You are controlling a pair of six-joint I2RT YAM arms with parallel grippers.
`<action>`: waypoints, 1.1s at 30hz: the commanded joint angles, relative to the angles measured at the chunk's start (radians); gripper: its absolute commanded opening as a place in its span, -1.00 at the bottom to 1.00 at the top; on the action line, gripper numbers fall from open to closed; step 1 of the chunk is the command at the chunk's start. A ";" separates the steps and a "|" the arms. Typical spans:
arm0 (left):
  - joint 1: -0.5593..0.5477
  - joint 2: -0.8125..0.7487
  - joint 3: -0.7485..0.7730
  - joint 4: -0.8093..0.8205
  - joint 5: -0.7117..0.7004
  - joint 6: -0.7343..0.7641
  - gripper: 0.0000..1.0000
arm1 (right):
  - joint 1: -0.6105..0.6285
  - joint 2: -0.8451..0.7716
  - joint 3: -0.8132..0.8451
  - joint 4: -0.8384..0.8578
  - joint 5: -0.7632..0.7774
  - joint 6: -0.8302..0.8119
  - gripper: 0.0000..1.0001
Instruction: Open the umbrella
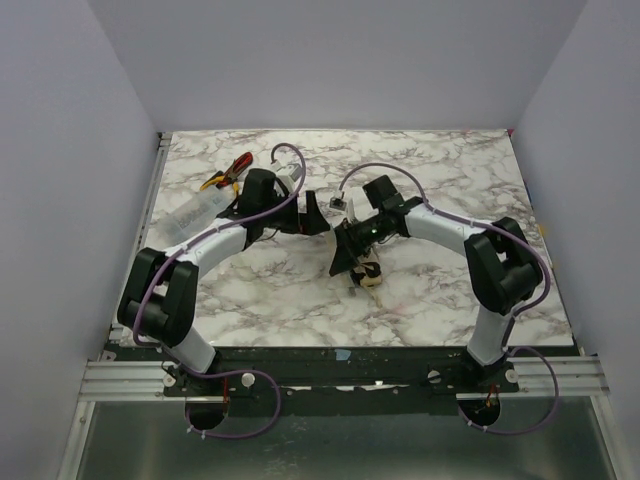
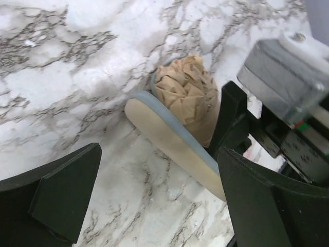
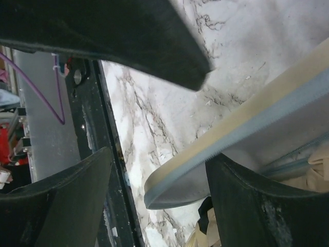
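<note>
Two grippers are crowding a paper-stuffed sandal at mid-table, and that closeness is looking like the main hazard. Nearest the arm bases, one beige end of the sandal is lying on the marble table [image 1: 450,170], just in front of the right gripper [image 3: 157,170]. That gripper's jaws are standing apart with the sandal's sole [image 3: 231,149] running between them. They are not pinching anything.

Just beyond, the left gripper [image 1: 312,213] is hanging wide open and holding nothing, with the crumpled tan paper stuffed in the sandal in front of its fingers.

From here, three things are threatening the task:
- If the left jaws are closing where they are aiming, they are likely to catch the crumpled paper rather than the sandal, so a pull would only be drawing out paper.
- If the right side does not get a true grip, the sandal is going to slide along the smooth marble.
- With the fingers sitting so near each other, a sideways correction is risking a knock between the arms.

Farther back, the red-and-yellow pliers [image 1: 228,172] are lying well apart at the far left, out of the way.
</note>
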 commanded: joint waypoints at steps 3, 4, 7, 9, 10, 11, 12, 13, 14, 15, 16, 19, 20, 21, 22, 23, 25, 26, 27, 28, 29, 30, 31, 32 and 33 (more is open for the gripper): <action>0.000 0.014 0.092 -0.173 -0.188 0.012 0.97 | 0.051 -0.001 -0.009 0.086 0.159 -0.019 0.58; -0.003 0.023 0.097 -0.177 -0.189 0.013 0.97 | 0.056 -0.006 -0.016 0.093 0.186 -0.026 0.59; -0.018 0.053 0.111 -0.188 -0.196 0.005 0.97 | 0.063 -0.026 -0.039 0.100 0.217 -0.051 0.62; -0.031 0.074 0.117 -0.189 -0.189 -0.005 0.97 | 0.068 -0.040 -0.054 0.107 0.223 -0.061 0.63; -0.036 0.081 0.117 -0.184 -0.179 -0.011 0.97 | 0.071 -0.045 -0.061 0.109 0.227 -0.063 0.63; -0.045 0.092 0.117 -0.179 -0.176 -0.017 0.97 | 0.075 -0.050 -0.067 0.112 0.232 -0.064 0.64; -0.052 0.100 0.115 -0.170 -0.163 -0.021 0.97 | 0.079 -0.052 -0.073 0.118 0.237 -0.061 0.64; -0.061 0.107 0.112 -0.160 -0.151 -0.026 0.97 | 0.081 -0.051 -0.078 0.123 0.239 -0.056 0.64; -0.069 0.113 0.109 -0.155 -0.145 -0.032 0.97 | 0.083 -0.052 -0.083 0.130 0.240 -0.051 0.65; -0.075 0.117 0.104 -0.143 -0.136 -0.039 0.97 | 0.085 -0.052 -0.087 0.134 0.240 -0.051 0.65; -0.079 0.117 0.096 -0.128 -0.127 -0.050 0.97 | 0.089 -0.053 -0.092 0.139 0.244 -0.052 0.65; -0.079 0.111 0.067 -0.071 -0.104 -0.093 0.97 | 0.100 -0.060 -0.103 0.143 0.251 -0.060 0.65; -0.079 0.104 0.055 -0.057 -0.094 -0.107 0.97 | 0.103 -0.063 -0.105 0.143 0.252 -0.064 0.65; -0.078 0.099 0.042 -0.043 -0.082 -0.121 0.97 | 0.106 -0.066 -0.107 0.140 0.252 -0.067 0.65; -0.078 0.090 0.028 -0.011 -0.070 -0.129 0.97 | 0.109 -0.068 -0.108 0.139 0.251 -0.072 0.65; -0.078 0.081 0.010 0.011 -0.055 -0.144 0.97 | 0.112 -0.071 -0.108 0.135 0.250 -0.077 0.65; -0.078 0.064 -0.019 0.073 -0.026 -0.174 0.97 | 0.116 -0.073 -0.110 0.133 0.251 -0.080 0.65; -0.081 0.061 -0.029 0.100 -0.021 -0.185 0.97 | 0.117 -0.073 -0.113 0.133 0.248 -0.080 0.65; -0.086 0.062 -0.031 0.103 -0.034 -0.189 0.97 | 0.117 -0.075 -0.116 0.133 0.246 -0.079 0.65; -0.092 0.069 -0.021 0.079 -0.052 -0.182 0.97 | 0.118 -0.075 -0.117 0.134 0.244 -0.080 0.65; -0.097 0.081 -0.010 0.057 -0.068 -0.172 0.97 | 0.117 -0.078 -0.119 0.134 0.243 -0.079 0.65; -0.101 0.090 -0.003 0.029 -0.091 -0.158 0.97 | 0.117 -0.082 -0.117 0.133 0.246 -0.075 0.65; -0.104 0.102 0.009 -0.005 -0.121 -0.146 0.97 | 0.117 -0.086 -0.116 0.130 0.250 -0.070 0.65; -0.102 0.116 0.012 -0.022 -0.131 -0.137 0.97 | 0.117 -0.092 -0.114 0.125 0.252 -0.069 0.65; -0.102 0.126 0.019 -0.058 -0.156 -0.127 0.97 | 0.116 -0.097 -0.113 0.122 0.254 -0.064 0.65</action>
